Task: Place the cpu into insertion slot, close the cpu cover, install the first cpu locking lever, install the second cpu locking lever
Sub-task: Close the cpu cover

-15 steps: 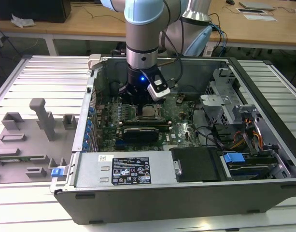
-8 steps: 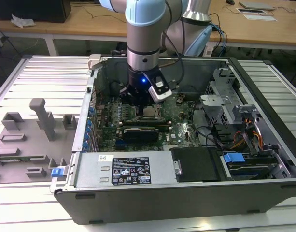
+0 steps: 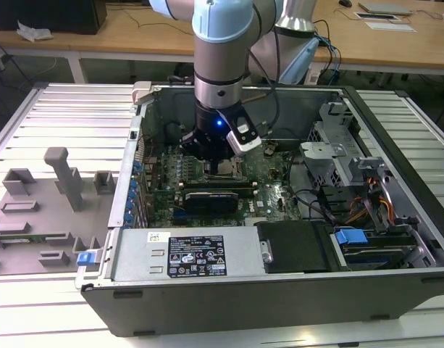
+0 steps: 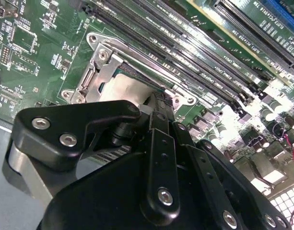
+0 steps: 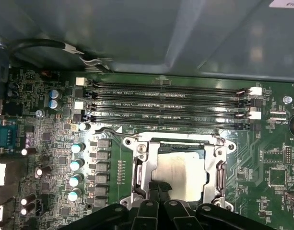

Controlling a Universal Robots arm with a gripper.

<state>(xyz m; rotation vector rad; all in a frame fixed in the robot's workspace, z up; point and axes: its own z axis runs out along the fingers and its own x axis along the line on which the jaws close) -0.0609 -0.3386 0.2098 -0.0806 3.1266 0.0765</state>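
Gripper (image 3: 213,154) is down inside the open computer case (image 3: 279,293), over the green motherboard (image 5: 113,158). In both wrist views I see the cpu (image 5: 181,172) (image 4: 122,88) lying in the insertion slot (image 5: 178,145), with metal framing round it. Fingers (image 5: 155,191) are narrow, tips together at the cpu's edge; I cannot tell whether they press it. Long memory slots (image 5: 166,103) run just beside the socket, and a row of capacitors (image 5: 76,165) stands near another side.

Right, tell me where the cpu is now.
In the first wrist view the cpu lies within the insertion slot, beside the long black memory slots on the green motherboard, with the gripper at its edge.
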